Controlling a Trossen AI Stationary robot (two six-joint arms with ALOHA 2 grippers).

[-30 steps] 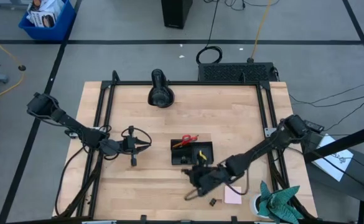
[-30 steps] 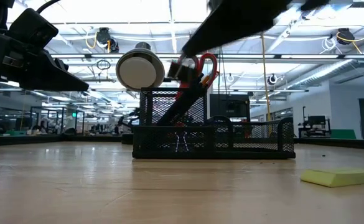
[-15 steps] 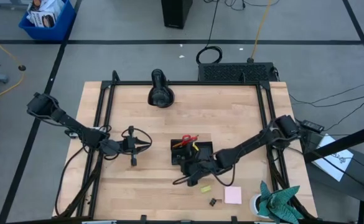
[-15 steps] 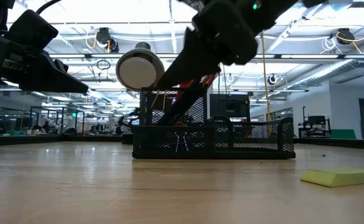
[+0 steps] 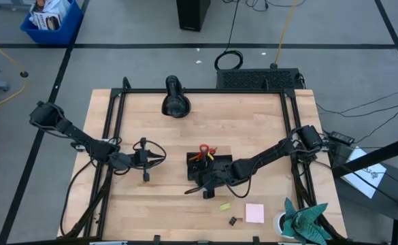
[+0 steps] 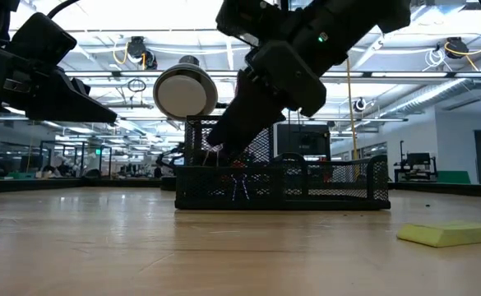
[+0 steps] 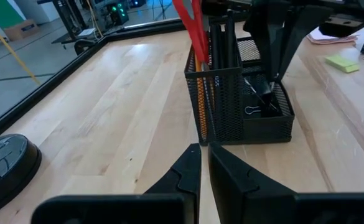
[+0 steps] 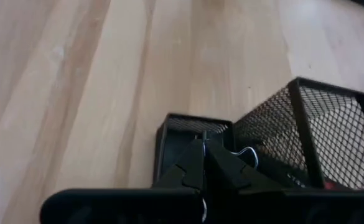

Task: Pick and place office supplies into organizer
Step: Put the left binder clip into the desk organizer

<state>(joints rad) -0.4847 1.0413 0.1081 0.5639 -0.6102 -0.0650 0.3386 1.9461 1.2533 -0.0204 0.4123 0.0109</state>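
Your right hand (image 5: 202,185) sits at the near left corner of the black mesh organizer (image 5: 222,163), which stands near the middle of the bench (image 5: 253,122). In the right wrist view the right hand's fingers (image 8: 191,168) are pressed together over the low front compartment, and a binder clip (image 8: 247,154) with its wire handles showing lies right at their tips; you cannot tell from these pictures whether the fingers grip it. In the left wrist view a binder clip (image 7: 251,110) rests inside that same low compartment, beside the tall cup section.

The tall section of the organizer holds the red-handled scissors (image 5: 203,148) standing upright, an orange pencil (image 7: 201,99) and black pens (image 7: 222,31) leaning beside them.

On the bench near the organizer's near right side lie the small yellow-green piece (image 5: 224,206), a loose black binder clip (image 5: 233,220) and the pink sticky-note pad (image 5: 255,213), each apart from the others. The teal-green potted plant sits at the near right corner of the bench.

Your left hand (image 5: 146,158) waits over the left part of the bench, well apart from the organizer, with its fingers (image 7: 185,171) closed to a narrow slit and holding nothing. A black cylindrical device (image 5: 175,95) lies at the far edge of the bench.
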